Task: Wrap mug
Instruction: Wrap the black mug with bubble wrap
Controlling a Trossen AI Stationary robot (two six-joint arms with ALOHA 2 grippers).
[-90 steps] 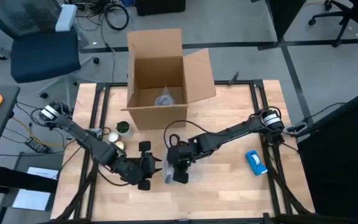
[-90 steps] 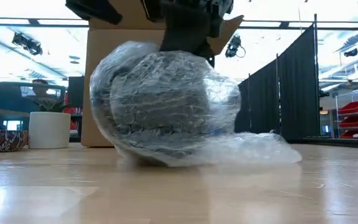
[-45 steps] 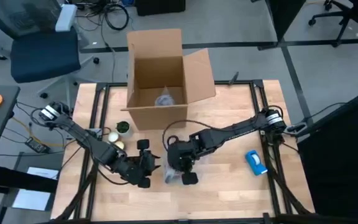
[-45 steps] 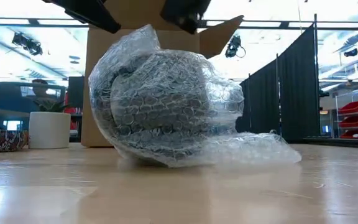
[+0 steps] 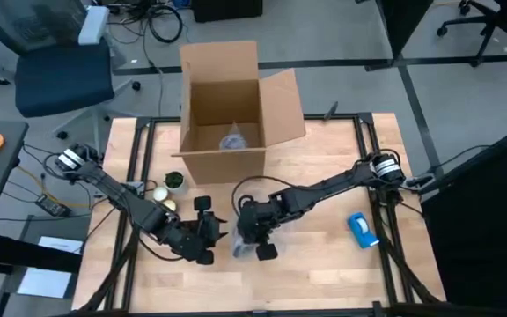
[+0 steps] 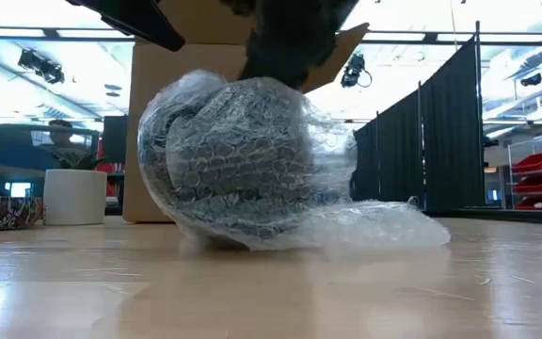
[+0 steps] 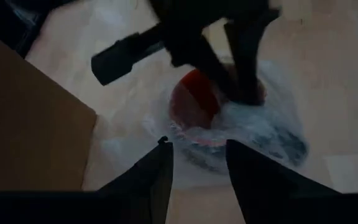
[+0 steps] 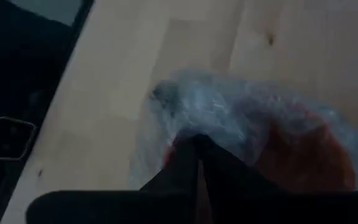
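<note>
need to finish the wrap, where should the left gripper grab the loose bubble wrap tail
Judging by the low view, grip the flat loose flap lying on the table beside the wrapped mug, coming in low from the open side. It is thin and free there, while the right gripper is down on the bundle; the left gripper hovers open nearby.

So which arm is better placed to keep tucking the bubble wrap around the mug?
Probably the right: its pincer is down on the bubble wrap over the mug, fingers together. The left pincer waits open beside it.
</note>
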